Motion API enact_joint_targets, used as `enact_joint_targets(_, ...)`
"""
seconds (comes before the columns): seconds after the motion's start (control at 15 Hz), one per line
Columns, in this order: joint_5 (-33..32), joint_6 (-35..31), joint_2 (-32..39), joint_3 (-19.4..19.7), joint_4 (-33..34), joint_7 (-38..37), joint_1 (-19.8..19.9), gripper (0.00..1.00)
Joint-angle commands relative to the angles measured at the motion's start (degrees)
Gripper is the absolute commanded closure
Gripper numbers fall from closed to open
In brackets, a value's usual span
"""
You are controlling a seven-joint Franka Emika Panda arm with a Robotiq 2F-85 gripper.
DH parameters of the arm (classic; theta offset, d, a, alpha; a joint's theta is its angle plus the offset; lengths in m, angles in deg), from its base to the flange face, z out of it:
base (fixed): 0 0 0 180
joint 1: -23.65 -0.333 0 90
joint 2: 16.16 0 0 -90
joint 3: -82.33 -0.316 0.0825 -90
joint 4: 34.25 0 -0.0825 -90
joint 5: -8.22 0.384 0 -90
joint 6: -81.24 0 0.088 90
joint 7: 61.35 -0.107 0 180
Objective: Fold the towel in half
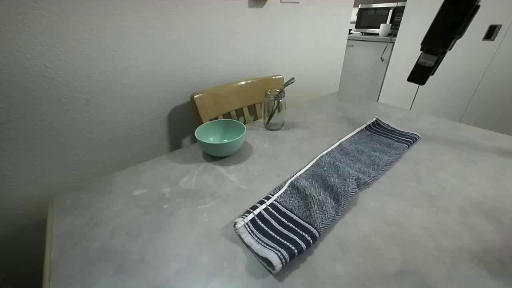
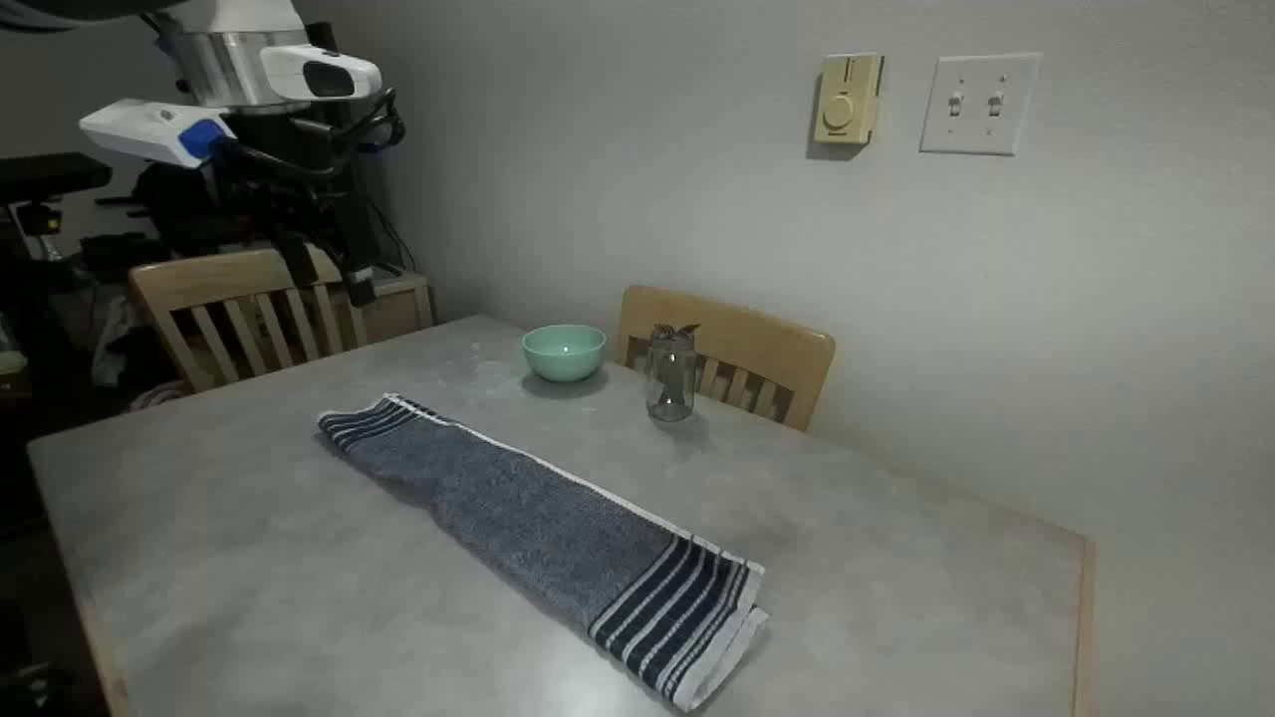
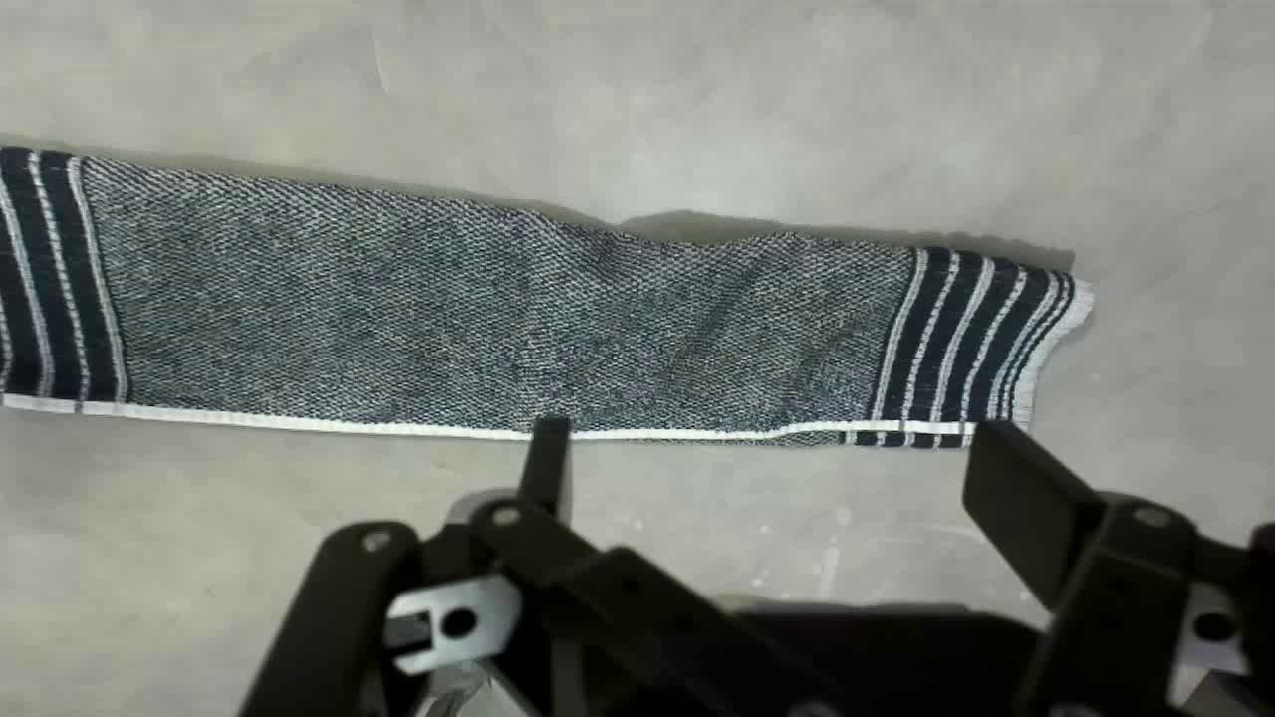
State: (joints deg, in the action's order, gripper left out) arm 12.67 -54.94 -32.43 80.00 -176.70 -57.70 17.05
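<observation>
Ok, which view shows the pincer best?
The wrist view: the pincer looms large, its fingers clearly apart. Both exterior views show it smaller; in an exterior view the pincer is side-on, with no clear gap.

Teal bowl [image 1: 221, 140] upright on the grey table [image 1: 152, 240] — near a glass jar [image 1: 275, 112]. Thermostat [image 2: 849, 100] and switch plate [image 2: 981, 104] — wall-mounted.

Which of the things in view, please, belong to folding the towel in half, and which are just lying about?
Part of the job:
striped terry towel
open claw, in the air, not touching the towel

Just lying about:
teal bowl
glass jar
utensils leaning in the jar
wooden chair behind the jar
microwave in the background
</observation>
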Motion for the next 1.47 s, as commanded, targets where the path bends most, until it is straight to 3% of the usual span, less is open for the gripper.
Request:
enact_joint_targets(0.0, 0.12, 0.13, -0.01, -0.36, 0.08, 0.07, 0.35, 0.00)
enact_joint_targets(0.73, 0.12, 0.13, -0.01, -0.36, 0.08, 0.06, 0.35, 0.00)
enact_joint_targets(0.87, -3.01, -1.58, -0.15, -0.88, -0.41, -1.23, 1.39, 0.00)
enact_joint_targets(1.2, -6.12, -7.22, 0.14, 1.57, -1.60, 3.22, 2.88, 0.00)
enact_joint_targets(1.4, -4.77, -10.29, 1.53, 4.66, -2.02, 8.31, 3.71, 0.00)
